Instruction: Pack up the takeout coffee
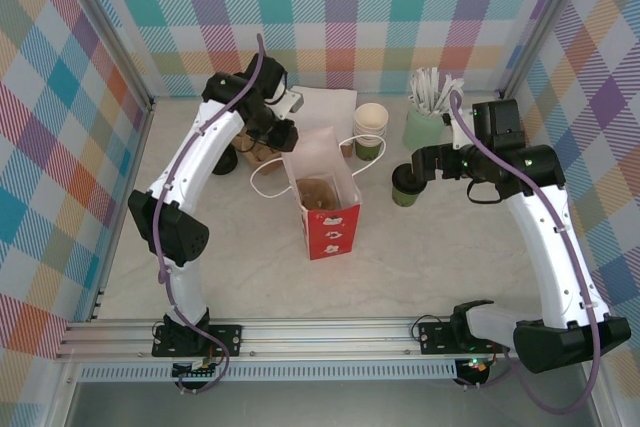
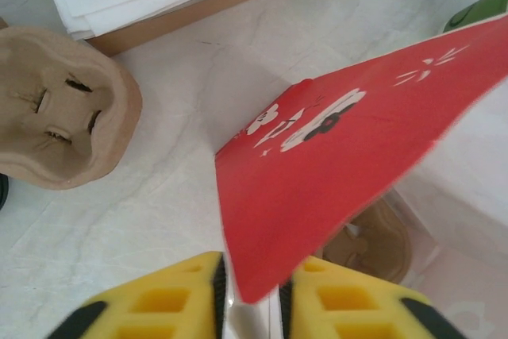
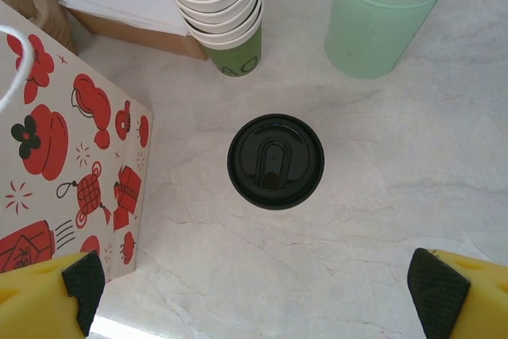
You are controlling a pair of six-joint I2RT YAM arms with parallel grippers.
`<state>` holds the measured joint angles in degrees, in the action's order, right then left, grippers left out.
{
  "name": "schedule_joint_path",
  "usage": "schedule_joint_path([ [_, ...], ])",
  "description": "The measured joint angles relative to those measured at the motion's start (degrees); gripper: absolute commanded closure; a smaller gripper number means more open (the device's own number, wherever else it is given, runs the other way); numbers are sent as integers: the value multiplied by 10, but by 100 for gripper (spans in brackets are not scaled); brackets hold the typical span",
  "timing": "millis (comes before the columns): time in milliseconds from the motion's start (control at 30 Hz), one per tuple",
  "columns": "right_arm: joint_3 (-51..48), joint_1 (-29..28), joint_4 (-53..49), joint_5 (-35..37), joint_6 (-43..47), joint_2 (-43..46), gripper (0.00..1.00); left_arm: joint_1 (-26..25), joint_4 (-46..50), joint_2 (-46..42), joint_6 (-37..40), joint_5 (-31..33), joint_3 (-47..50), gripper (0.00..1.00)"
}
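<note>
**Takeout coffee**: dark green paper cup under a black lid, upright on the white marbled bench, right of centre and apart from its neighbours.

**Right gripper**: fingers spread wide, holding nothing, poised over the cup on its near side.

**Stacked cups**: green with cream insides, behind the coffee.

**Stick holder**: pale green, beside the stack on its right.

**Paper bag**: red-and-white print, open-topped, left of the coffee; a brown cup tray lies inside.

**Left gripper**: closing around the bag's red wall at the far rim.

**Napkins**: white pile behind the bag.

**Spare tray**: brown, lying on the bench near the napkins.
</note>
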<state>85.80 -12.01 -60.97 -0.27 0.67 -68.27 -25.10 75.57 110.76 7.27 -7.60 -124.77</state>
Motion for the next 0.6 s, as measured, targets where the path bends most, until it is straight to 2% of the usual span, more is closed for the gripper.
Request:
schedule_joint_path([
  [100,-2,0,0,-2,0,-3,0,0,7,1,-13,9,0,86],
  [267,-3,0,-7,-4,-5,-24,0,0,25,-5,-80,33,5,90],
  [433,-7,0,-13,-4,-23,-61,0,0,-1,-79,-198,47,106,98],
  [600,-29,3,-12,-4,-43,-89,0,0,-27,-127,-309,59,161,100],
])
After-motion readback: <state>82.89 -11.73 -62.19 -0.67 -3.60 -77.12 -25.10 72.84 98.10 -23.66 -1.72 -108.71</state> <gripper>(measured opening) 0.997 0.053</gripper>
